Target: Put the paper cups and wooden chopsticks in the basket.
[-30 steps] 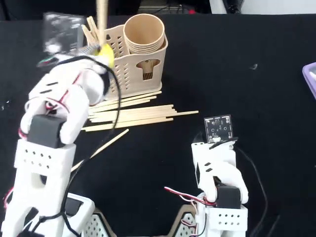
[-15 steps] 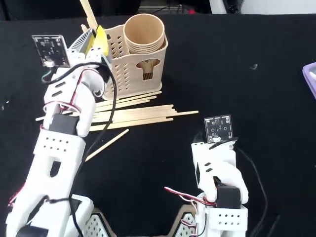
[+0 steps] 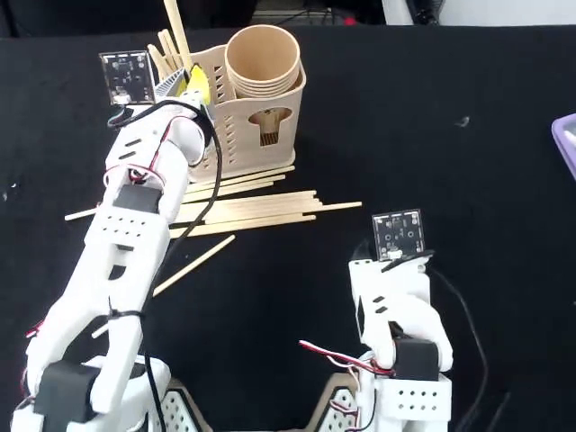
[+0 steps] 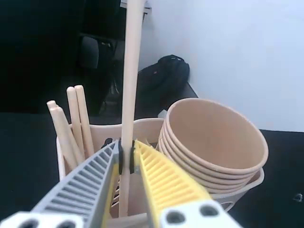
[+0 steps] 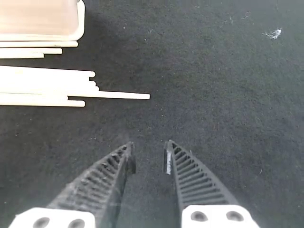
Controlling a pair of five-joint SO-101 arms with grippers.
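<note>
The left pincer (image 4: 126, 153) is clamped on a single wooden chopstick (image 4: 130, 71), its grey and yellow fingers pressed flat against the stick on either side. The chopstick stands nearly upright, rising well above the pincer, while its lower end reaches down past the fingertips into the basket (image 4: 97, 135). Just beside the pincer, in the same end of the basket, a few more chopsticks (image 4: 71, 118) lean with their ends above the rim. On the pincer's yellow-finger side, the stacked paper cups (image 4: 213, 142) sit nested in the basket's other compartment, mouths up.

From the high view, the left pincer (image 3: 183, 85) hangs at the basket's (image 3: 256, 135) end farthest from the cups (image 3: 262, 58).

The right pincer (image 5: 148, 156) hovers low over the black table (image 5: 213, 71) with its fingers a narrow gap apart and nothing between them. Ahead of it and off to one side, a bundle of loose chopsticks (image 5: 47, 85) lies flat on the table, well apart from its tips, with the basket's base just beyond them.
</note>
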